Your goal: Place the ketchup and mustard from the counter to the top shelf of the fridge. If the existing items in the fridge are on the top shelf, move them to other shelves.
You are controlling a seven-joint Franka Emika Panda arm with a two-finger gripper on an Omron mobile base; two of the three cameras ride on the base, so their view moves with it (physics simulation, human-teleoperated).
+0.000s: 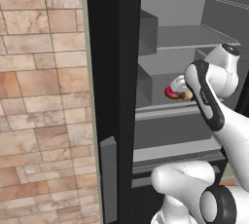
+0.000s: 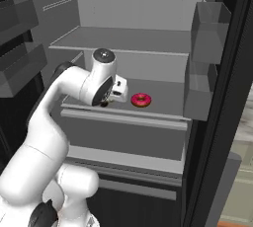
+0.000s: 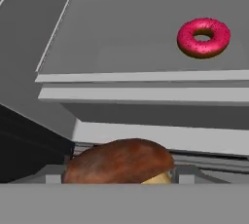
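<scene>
Hand view: a small brown cupcake-like lump with a pale underside (image 3: 119,162) sits at 6 o'clock, lodged between the two finger tips, in front of the shelf edges and off any surface. The pincer (image 2: 116,93) is closed on this lump. A pink-frosted ring donut (image 3: 203,37) lies flat at 1 o'clock on a flat grey shelf panel (image 3: 121,38), well apart from the lump.

Right base view: the tall black fridge (image 2: 232,97) stands open, showing its grey interior. The higher thin grey shelf (image 2: 128,41) runs across at 12 o'clock. The donut (image 2: 141,100) rests on the lower grey shelf (image 2: 168,100), just at 3 o'clock of the pincer, near it but not touching. Translucent grey door bins (image 2: 207,23) hang at 2 o'clock. The white arm reaches in from 7 o'clock, its wrist over the left front part of the lower shelf.

Left base view: the donut (image 1: 171,93) shows partly at the shelf's front, the rest hidden behind the arm at 3 o'clock.
</scene>
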